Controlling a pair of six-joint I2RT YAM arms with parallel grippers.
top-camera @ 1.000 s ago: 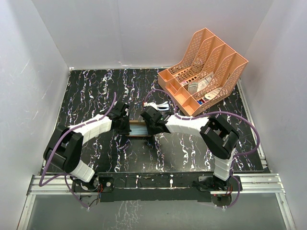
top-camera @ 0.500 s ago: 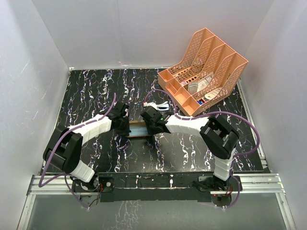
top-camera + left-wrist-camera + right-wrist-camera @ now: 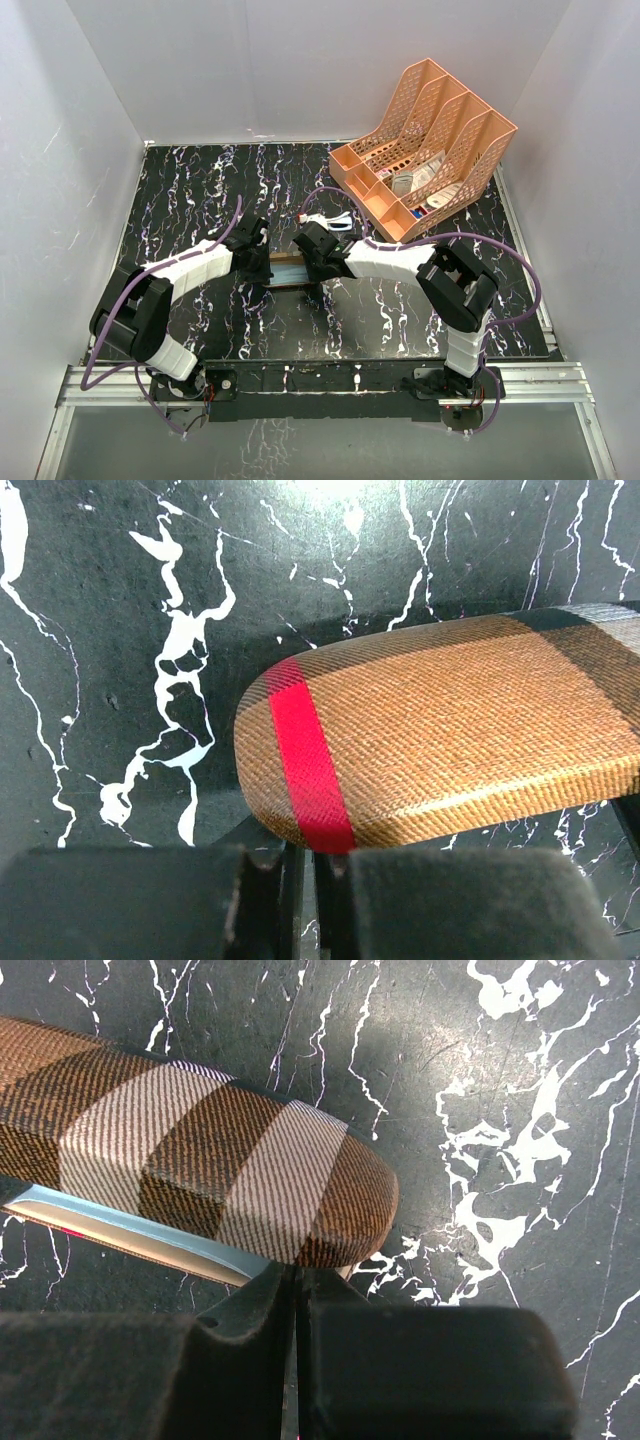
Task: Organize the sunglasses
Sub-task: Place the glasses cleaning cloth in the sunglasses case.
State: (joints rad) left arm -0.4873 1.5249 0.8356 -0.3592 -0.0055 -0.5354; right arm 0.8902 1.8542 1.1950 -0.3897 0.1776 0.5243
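case lies between left gripper and right gripper, both fully closed at its ends.

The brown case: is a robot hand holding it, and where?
Cannot tell. The left gripper and right gripper are shut at opposite ends of the case, perhaps pinching its rim. The sunglasses lie untouched.

Black marbled worktop is carrying a plaid case mid-front, sunglasses lying just behind it, and an orange file rack sitting at the far right corner.
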